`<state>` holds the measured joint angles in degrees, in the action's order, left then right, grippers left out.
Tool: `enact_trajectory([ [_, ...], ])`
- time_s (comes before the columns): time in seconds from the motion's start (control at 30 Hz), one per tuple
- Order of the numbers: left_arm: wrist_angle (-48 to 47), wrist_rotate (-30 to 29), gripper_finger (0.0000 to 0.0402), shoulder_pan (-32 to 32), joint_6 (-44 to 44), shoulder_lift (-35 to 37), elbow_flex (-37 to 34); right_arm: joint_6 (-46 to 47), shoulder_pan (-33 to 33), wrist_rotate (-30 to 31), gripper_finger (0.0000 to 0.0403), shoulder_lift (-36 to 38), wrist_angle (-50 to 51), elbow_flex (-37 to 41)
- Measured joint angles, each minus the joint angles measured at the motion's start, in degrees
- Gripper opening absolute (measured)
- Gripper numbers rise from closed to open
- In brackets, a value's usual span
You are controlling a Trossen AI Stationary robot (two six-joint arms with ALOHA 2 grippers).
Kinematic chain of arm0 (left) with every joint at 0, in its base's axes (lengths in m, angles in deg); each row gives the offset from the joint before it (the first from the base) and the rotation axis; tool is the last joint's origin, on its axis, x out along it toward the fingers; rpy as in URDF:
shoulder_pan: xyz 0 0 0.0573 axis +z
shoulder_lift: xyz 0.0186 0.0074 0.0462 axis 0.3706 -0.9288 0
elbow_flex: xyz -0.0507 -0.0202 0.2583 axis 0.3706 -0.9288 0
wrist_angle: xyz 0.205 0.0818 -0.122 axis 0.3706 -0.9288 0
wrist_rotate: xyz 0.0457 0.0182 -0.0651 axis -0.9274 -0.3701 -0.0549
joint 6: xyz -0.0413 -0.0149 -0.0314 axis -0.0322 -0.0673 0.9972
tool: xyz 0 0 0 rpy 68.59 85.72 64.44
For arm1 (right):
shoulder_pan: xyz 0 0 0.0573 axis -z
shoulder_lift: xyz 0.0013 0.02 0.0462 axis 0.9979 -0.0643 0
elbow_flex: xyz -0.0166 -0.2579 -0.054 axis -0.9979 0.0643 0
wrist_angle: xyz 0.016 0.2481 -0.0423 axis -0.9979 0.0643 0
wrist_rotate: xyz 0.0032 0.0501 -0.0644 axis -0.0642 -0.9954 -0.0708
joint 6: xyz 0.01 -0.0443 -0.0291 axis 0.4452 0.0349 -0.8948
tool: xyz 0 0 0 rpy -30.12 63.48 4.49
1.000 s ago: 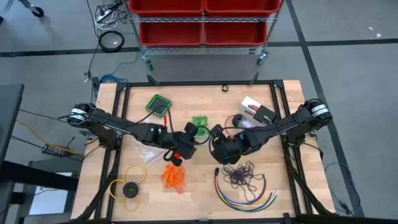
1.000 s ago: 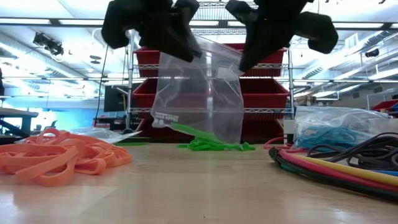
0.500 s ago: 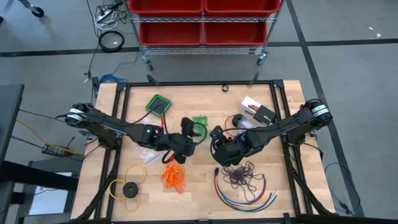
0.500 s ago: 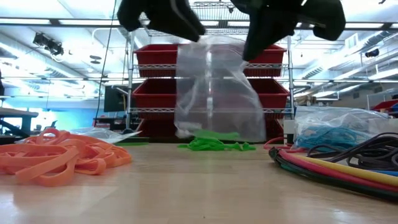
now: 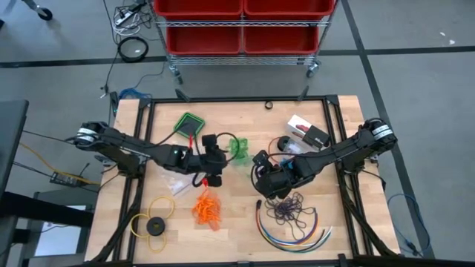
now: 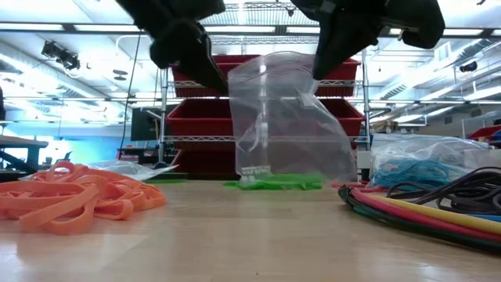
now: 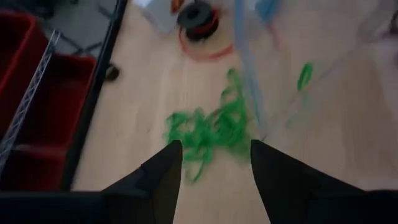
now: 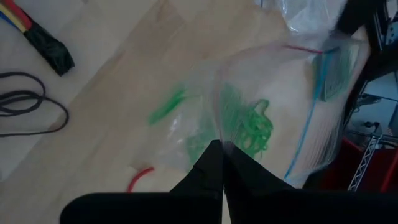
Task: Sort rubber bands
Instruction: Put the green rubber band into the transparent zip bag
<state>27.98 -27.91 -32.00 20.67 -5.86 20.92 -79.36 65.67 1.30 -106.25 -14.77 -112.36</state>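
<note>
The right gripper (image 8: pixel 219 163) is pinched shut on the rim of a limp clear zip bag (image 6: pixel 290 117), which hangs beneath it. Just beyond, the left gripper (image 7: pixel 214 163) hovers with fingers spread and empty over the green rubber bands (image 7: pixel 208 132). They look light, floppy and tangled; best pinched as a bunch.

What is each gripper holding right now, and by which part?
The right gripper is shut on the clear plastic bag, pinching its top edge. The left gripper is open and holds nothing, above the green rubber bands.
</note>
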Motion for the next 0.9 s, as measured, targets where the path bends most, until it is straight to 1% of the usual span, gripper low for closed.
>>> enact_trajectory([
  [0.1, 10.6, 0.1, 0.0198, 0.6, 0.0, 0.0, -4.2, 0.5, 0.0, -0.4, 0.0, 0.0, 0.0, 0.0],
  [0.2, 20.2, 0.6, 0.0198, 1.4, -0.3, 0.0, -6.5, 0.5, 0.0, -0.4, 0.0, 0.0, 0.0, 0.0],
  [0.3, 25.2, 5.2, 0.0198, 2.6, -0.5, -0.1, -6.9, 0.5, 0.1, -0.7, 0.0, 0.0, 0.0, 0.0],
  [0.33, 26.3, 5.8, 0.0198, 3.1, -0.5, -0.5, -6.9, 0.5, 0.2, -0.7, 0.0, 0.0, 0.0, 0.0],
  [0.37, 26.7, 6.1, 0.0198, 3.6, -0.6, -0.7, -6.8, 0.5, 0.3, -0.7, 0.0, 0.0, 0.0, 0.0],
  [0.47, 23.8, 5.6, 0.0197, 4.9, -1.9, -1.7, -6.9, 0.6, 0.4, -0.7, 0.0, 0.0, 0.1, 0.0],
  [0.53, 20.7, 3.1, 0.0197, 5.9, -2.0, -1.8, -7.0, 1.0, 0.3, -0.7, 0.0, 0.0, 0.6, 0.0],
  [0.6, 19.7, 1.6, 0.0197, 7.1, -2.0, -1.8, -7.0, 1.7, -0.1, -0.7, 0.0, 0.0, 1.5, 0.0],
  [0.77, 18.2, 1.5, 0.0197, 11.1, -4.4, -1.8, -7.0, 4.0, -1.1, -0.7, 0.0, 0.0, 3.9, 0.0],
  [0.83, 18.8, 3.1, 0.0197, 13.0, -5.3, -1.8, -7.6, 5.4, -1.4, -0.7, 0.0, 0.0, 4.9, 0.0],
  [0.9, 19.6, 8.5, 0.0197, 15.7, -5.7, -1.7, -9.5, 6.5, -1.8, -0.7, 0.0, 0.0, 5.6, 0.0],
])
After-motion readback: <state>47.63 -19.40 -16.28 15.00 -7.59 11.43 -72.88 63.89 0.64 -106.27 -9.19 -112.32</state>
